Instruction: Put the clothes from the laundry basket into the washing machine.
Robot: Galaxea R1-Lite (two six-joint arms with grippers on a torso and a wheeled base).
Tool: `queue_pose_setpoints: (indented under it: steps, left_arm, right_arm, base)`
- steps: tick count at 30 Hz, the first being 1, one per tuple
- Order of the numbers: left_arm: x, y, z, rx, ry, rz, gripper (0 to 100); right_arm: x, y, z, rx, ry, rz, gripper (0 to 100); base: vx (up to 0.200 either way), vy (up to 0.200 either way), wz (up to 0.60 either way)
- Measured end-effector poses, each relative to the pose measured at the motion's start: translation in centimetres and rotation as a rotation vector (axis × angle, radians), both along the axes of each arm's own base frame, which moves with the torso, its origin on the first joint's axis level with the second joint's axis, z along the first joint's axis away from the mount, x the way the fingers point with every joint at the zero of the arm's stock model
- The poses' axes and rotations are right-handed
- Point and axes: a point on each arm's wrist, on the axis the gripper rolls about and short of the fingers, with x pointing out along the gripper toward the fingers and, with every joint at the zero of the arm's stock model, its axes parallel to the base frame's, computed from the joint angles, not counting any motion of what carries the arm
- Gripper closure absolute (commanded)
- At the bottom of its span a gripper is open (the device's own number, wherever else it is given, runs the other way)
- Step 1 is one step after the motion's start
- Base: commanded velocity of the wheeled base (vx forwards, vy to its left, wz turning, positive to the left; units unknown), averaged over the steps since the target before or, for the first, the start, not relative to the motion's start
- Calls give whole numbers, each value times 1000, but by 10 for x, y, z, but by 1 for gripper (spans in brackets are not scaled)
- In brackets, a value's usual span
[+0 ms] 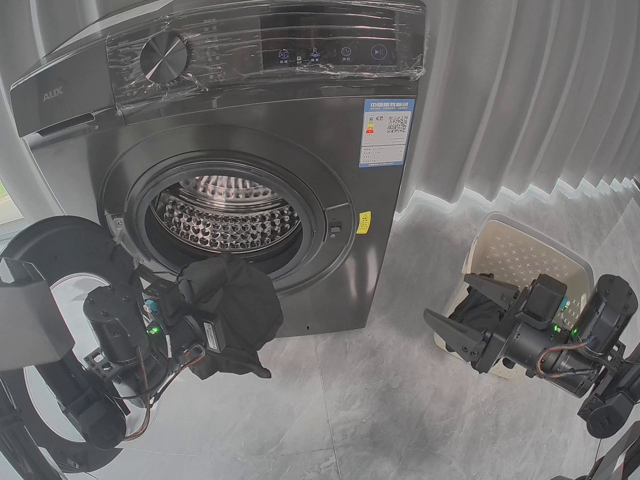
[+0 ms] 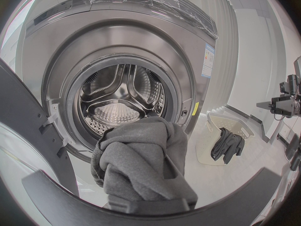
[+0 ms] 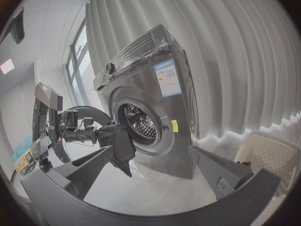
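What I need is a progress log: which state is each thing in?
washing machine door: open.
drum: empty as far as visible.
dark garment: held at the drum opening, hanging outside.
left end effector: shut on dark garment.
laundry basket: holds another garment.
right end effector: open, by laundry basket.

Black cylindrical joints (image 1: 117, 328), green lights (image 1: 155, 331), brown cables (image 1: 557, 355), dark wedge-fingered right gripper (image 1: 448, 298).
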Motion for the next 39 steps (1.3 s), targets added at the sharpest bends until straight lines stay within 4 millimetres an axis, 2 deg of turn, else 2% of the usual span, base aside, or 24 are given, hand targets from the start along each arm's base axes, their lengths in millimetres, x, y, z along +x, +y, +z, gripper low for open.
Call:
queue_pose_setpoints:
  steps: [7,14,25,33,39]
  left_arm:
    - [0,0,0,-3,1,-1,100]
    - [0,-1,0,-8,3,-1,100]
    - [1,-1,0,-8,0,0,100]
    - [-2,-4,0,-3,0,-14,100]
    - [-2,-5,0,-3,2,-18,100]
  right_arm:
    - [-17,-11,-8,-56,19,-44,0]
    - [-29,-16,-5,-67,-4,-35,0]
    - [-26,-15,0,-58,-31,-44,0]
    - [-25,-14,-3,-69,-17,-43,0]
    - [-23,-13,-12,-135,-17,-42,0]
  base:
    - [0,0,0]
    - [0,0,514]
    - [0,0,0]
    - [0,0,0]
    - [200,0,0]
